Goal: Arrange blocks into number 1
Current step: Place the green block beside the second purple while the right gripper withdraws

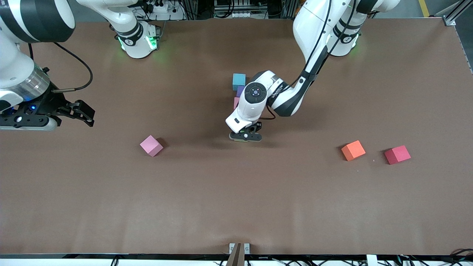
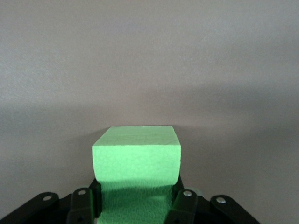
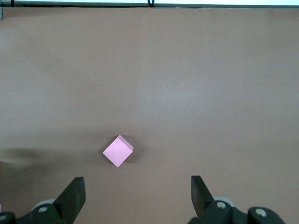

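Lowest in the front view, toward the right of the frame, an orange cube [image 1: 353, 150] and a red cube [image 1: 397, 154] are seen just beside each other on the brown tabletop [image 1: 236, 207]; they are not counted among the blocks to be arranged. At about the same height, left of centre, a loose pink block [image 1: 151, 145] is seen lying turned at an angle, well apart from everything else. It is also shown in the right wrist view [image 3: 117, 151], ahead of spread jaws.

Slightly higher, at the frame's centre, the left gripper [image 1: 247, 135] is held low over the tabletop. In the left wrist view a green block [image 2: 136, 161] is shown pinched between the jaws; whether it touches the tabletop cannot be told. At the left edge of the front view the right gripper [image 1: 82, 112] is held above the tabletop with its jaws spread and empty; that arm is moving slowly.

Higher still, just above the left gripper, a short column is seen: a light blue block [image 1: 239, 81] at the top, a purple block [image 1: 240, 91] below it, and the pink-purple edge of a third block [image 1: 236, 102], mostly hidden by the left arm.

The task is judged to be over halfway: three blocks seem lined up, the green one is probably being added at the column's lower end, and the loose pink block is left to be placed.
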